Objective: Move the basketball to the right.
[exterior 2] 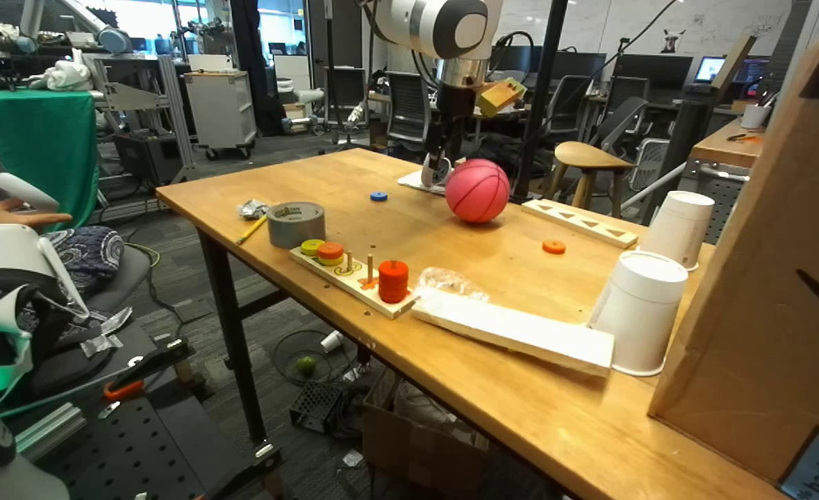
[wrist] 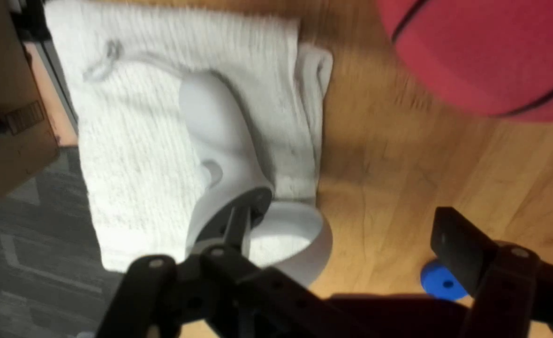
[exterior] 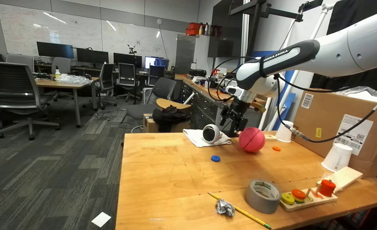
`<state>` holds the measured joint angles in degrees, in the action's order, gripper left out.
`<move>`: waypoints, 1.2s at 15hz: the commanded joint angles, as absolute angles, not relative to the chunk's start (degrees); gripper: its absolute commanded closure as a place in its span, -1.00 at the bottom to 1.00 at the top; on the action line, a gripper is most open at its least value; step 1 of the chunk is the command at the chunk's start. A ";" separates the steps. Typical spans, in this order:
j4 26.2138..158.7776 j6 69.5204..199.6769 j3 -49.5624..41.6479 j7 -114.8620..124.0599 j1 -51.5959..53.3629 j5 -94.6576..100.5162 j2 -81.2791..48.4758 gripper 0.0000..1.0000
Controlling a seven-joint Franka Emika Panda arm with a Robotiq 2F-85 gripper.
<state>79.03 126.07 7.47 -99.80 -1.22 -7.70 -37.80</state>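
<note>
Where the basketball [wrist: 487,56] lies rel. to the gripper [wrist: 344,225]: up & right in wrist view, outside the finger gap, partly cut off
Basketball pos.: on bare tabletop [exterior: 162,166], beside the white cloth [wrist: 135,188] but apart from it; in both ext. views it shows right of the gripper
Basketball axis: none (round), so approach angle prob. free; rolling away = main risk
Fingers [wrist: 459,244]: spread wide, nothing held betw. them; one overlaps the controller [wrist: 220,126] in wrist view, contact cannot be told
Blue disc [wrist: 438,280]: on the tabletop, partly hidden by the opposite finger in wrist view
Finger gap vs. basketball: est. a tight fit, basketball poss. too wide to straddle; a side push may do instead
Next move (judged): raise clear of controller, traverse sideways to basketball, centre, then lower
Task dir.: whose "right" is meant cannot be told; basketball ungripped, so transfer prob. not yet begun
</note>
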 commanded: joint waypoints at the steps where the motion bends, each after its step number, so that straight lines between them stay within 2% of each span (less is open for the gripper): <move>1: 75.05 122.94 2.44 -89.73 1.18 1.11 -38.37 -1.00; 6: 77.14 123.46 -2.30 -79.64 1.09 13.14 -33.79 -1.00; 12: 80.89 126.13 -6.76 -79.20 0.97 31.47 -23.90 -1.00; 18: 88.17 121.30 -0.79 -71.35 1.54 23.20 -16.97 -1.00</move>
<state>81.47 122.74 -3.36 -75.23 0.67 26.53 -21.95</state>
